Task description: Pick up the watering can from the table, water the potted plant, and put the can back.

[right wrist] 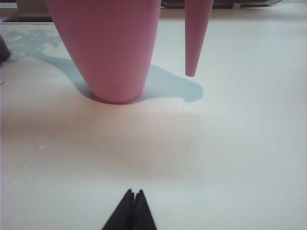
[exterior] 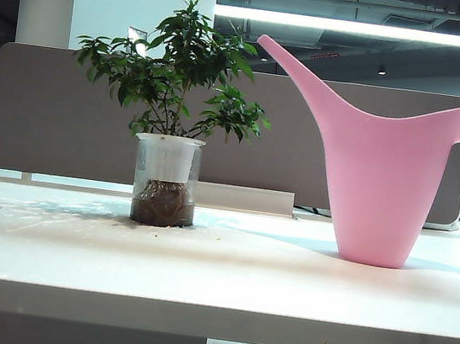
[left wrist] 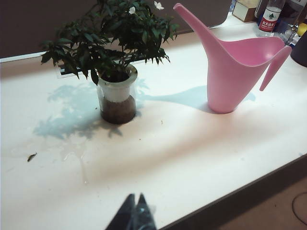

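White and wide, the surface [exterior: 224, 281] is carrying both of the task's things, with a grey partition panel [exterior: 51, 114] standing along its far edge and a bright ceiling light strip [exterior: 368, 28] glowing above. Toward the left of the exterior view the potted plant [exterior: 166, 172] is standing upright in its clear glass jar, dark soil and roots showing at the bottom, a white inner cup above them, and bushy green leaves spreading out over the rim. Small white flowers are showing at the top of the foliage in the left wrist view. A wet patch [left wrist: 72, 153] and a small leaf scrap [left wrist: 31, 156] are lying on the surface near the jar.

Well apart from the plant, toward the right, the watering can [exterior: 380, 188] is standing upright on its base, its long spout slanting up toward the plant and its arched handle hanging down on the far side, the handle's tip ending above the surface without touching it.

Neither arm is showing in the exterior view. The left end effector [left wrist: 135, 207] is hovering above the near edge of the surface, its dark fingers pressed together and holding nothing. The right end effector [right wrist: 134, 197] is sitting low, facing the can's base, its fingertips likewise closed tight and empty.
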Tool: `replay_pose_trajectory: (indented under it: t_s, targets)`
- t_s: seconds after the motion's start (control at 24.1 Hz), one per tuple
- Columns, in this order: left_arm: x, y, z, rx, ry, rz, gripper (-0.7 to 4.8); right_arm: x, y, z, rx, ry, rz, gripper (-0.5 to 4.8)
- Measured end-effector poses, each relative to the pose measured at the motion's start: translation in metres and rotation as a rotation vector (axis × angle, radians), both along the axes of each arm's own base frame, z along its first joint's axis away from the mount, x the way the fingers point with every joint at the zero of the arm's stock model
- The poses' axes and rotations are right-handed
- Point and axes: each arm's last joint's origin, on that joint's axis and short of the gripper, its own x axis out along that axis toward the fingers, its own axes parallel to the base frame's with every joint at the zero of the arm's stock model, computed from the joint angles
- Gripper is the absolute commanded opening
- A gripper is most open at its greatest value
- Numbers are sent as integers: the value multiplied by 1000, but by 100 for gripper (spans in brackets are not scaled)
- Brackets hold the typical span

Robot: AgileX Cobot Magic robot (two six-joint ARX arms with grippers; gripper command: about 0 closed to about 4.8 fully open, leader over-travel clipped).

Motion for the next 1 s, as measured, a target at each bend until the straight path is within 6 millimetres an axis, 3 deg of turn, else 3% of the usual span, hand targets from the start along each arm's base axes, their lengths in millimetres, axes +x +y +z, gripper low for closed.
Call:
replay_pose_trajectory:
  t_s: [0.17, 0.42, 0.62, 0.87, 0.91, 1.0]
  targets:
    - [4, -1, -6, 1, 9, -1, -5, 0, 0, 0, 0, 0, -1, 0]
    - [17, -1, -35, 19, 76, 71, -5, 0, 0, 0, -1, 1, -3, 0]
    - [46, 0, -104, 23, -106, 144, -5, 0, 0, 0, -2, 1, -3, 0]
    - [60, 2, -164, 13, -251, 258, -5, 0, 0, 0, -2, 1, -4, 0]
    - [63, 2, -183, 0, -253, 278, -5, 0, 0, 0, -2, 1, -4, 0]
    - [64, 2, -201, -9, -233, 285, -5, 0, 0, 0, -3, 1, -5, 0]
